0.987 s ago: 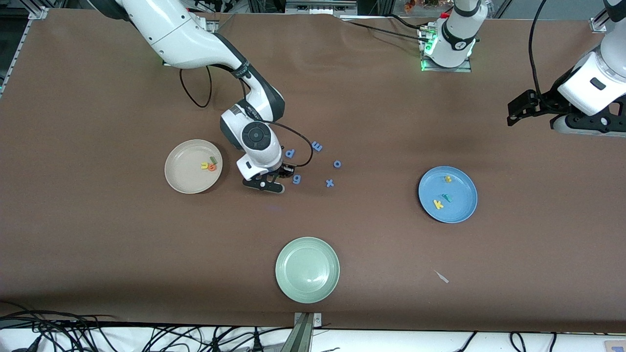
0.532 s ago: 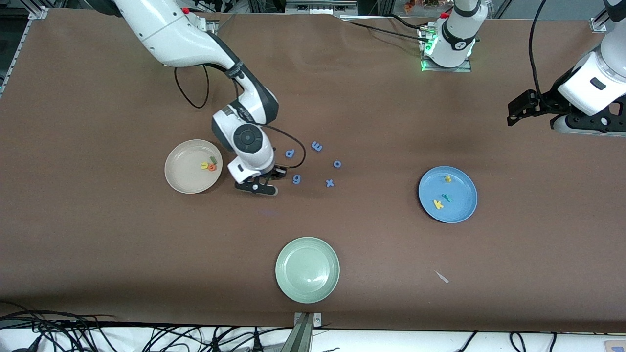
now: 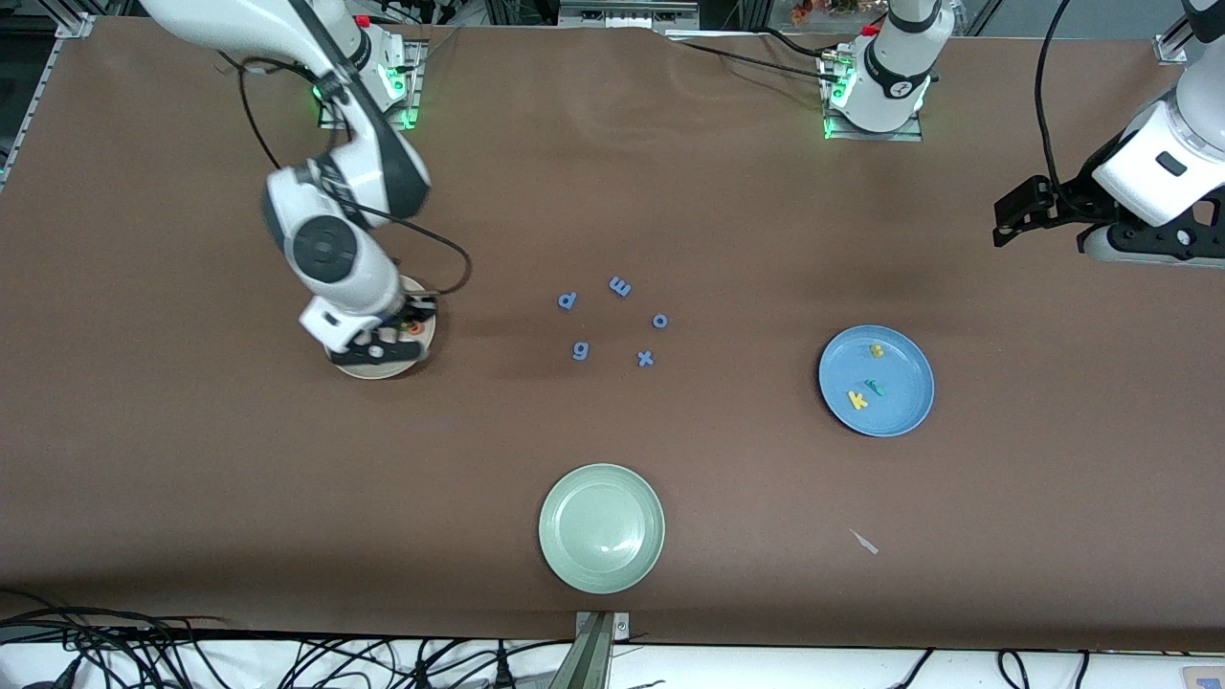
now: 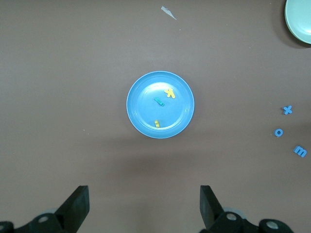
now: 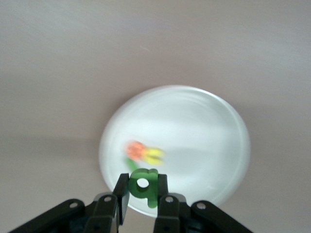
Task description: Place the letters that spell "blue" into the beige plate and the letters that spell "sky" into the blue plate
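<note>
A: Green b point(image 5: 144, 187)?
B: Pinched in the right end effector point(image 5: 142, 194), up in the air over the beige plate point(image 5: 214, 141), above the plate's rim. Stem runs along the fingers point(image 5: 121, 194), bowl end toward the plate, so in the right wrist view it reads like a q. Long axis in line with the fingers.

A: What's in the beige plate?
B: Orange e point(image 5: 136, 149), yellow u point(image 5: 153, 156) and a lime l point(image 5: 131, 164), bunched and touching. Too blurred to give their headings.

A: From the front camera?
B: The right arm's wrist covers most of the beige plate point(image 3: 421, 352); the right end effector point(image 3: 388, 337) sits over it. Only a bit of orange shows.

A: Blue plate point(image 3: 909, 402)?
B: Well apart from the beige plate, toward the left arm's end of the counter point(image 3: 191, 478). Holds yellow k point(image 3: 857, 400), teal y point(image 3: 874, 388) just beside it, yellow s point(image 3: 876, 351) apart from both.

A: Left end effector point(image 4: 144, 206)?
B: Fingers spread wide, nothing between them. That arm waits.

A: Rest?
B: Blue d point(image 3: 567, 300), m point(image 3: 620, 286), o point(image 3: 659, 321), g point(image 3: 579, 351), x point(image 3: 645, 359) loose on the counter between the beige plate and the blue one. Pale green plate point(image 3: 601, 528) nearer to the front camera than the beige plate.
</note>
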Controlling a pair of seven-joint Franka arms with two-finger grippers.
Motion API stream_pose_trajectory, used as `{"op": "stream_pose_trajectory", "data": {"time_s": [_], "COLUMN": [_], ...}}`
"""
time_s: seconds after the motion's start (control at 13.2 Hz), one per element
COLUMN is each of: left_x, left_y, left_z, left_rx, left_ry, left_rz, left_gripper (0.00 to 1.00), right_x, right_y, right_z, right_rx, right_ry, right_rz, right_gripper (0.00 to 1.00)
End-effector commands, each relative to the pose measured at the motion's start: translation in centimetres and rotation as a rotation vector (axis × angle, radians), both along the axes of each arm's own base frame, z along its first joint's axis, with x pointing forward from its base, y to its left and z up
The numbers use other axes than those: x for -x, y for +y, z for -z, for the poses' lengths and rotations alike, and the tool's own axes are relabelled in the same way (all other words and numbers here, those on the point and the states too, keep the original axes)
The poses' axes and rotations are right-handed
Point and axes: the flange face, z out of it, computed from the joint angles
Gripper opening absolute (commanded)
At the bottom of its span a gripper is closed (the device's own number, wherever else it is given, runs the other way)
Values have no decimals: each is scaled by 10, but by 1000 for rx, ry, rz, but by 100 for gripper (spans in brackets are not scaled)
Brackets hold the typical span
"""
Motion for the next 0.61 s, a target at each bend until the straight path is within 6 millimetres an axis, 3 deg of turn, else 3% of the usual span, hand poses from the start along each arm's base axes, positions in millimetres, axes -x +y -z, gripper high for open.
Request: {"op": "stream_pose_trajectory", "data": {"time_s": [0.0,0.15,0.23,0.53], "left_x": [0,0,0,0], "left_y": [1,1,1,1], "left_z": [-6,-6,-6,-6], "left_rx": [13,13,13,13], "left_ry": [2,2,0,2], "left_rz": [9,9,9,9], "left_gripper": [100,100,100,100], "right_x": [22,19,21,2], "right_y": [-46,-50,-50,-48], "right_z": [-13,-23,-32,-99], "right_rx": [19,10,11,5], "right_ry": [2,-17,-11,47], "right_rz": [-24,1,15,80], "right_gripper": [30,88,100,100]}}
